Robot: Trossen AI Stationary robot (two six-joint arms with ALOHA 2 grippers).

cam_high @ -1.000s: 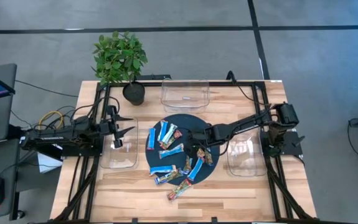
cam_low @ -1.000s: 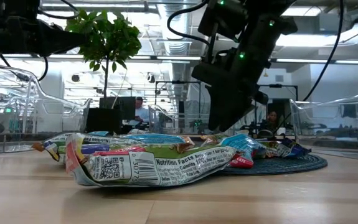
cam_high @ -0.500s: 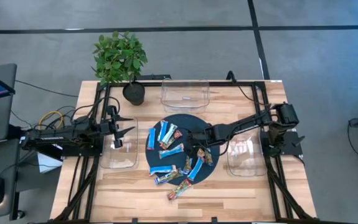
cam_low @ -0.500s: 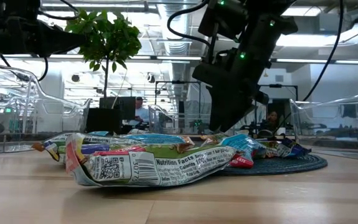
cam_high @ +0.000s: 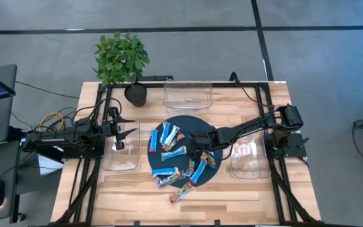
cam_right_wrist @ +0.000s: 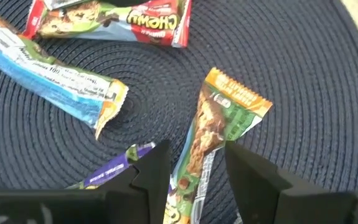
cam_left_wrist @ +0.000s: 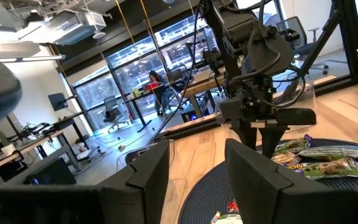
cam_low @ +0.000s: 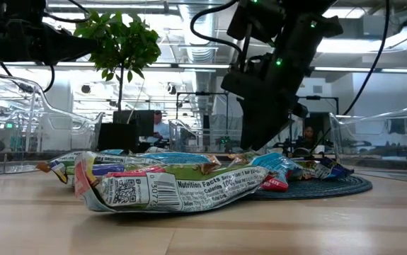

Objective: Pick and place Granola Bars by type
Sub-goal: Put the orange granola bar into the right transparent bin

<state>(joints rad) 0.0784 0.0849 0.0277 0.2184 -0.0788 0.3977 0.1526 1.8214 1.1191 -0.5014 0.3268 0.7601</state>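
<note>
Right tool [cam_right_wrist: 191, 171] hovered over the dark round mat [cam_right_wrist: 303, 56], fingers parted astride a green-orange granola bar [cam_right_wrist: 213, 134], ungripped. Granola Bars [cam_high: 168, 140] crowded the mat, some past its edge. Left tool [cam_high: 125, 134] stood apart, released.

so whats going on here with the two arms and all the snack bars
The right gripper hovers just above the dark round mat, its fingers straddling an orange-and-green granola bar, jaws not yet shut on it. More granola bars lie scattered over the mat, one off it on the table. The left gripper hangs open over the left clear bin. The back bin and the right bin look empty.
</note>
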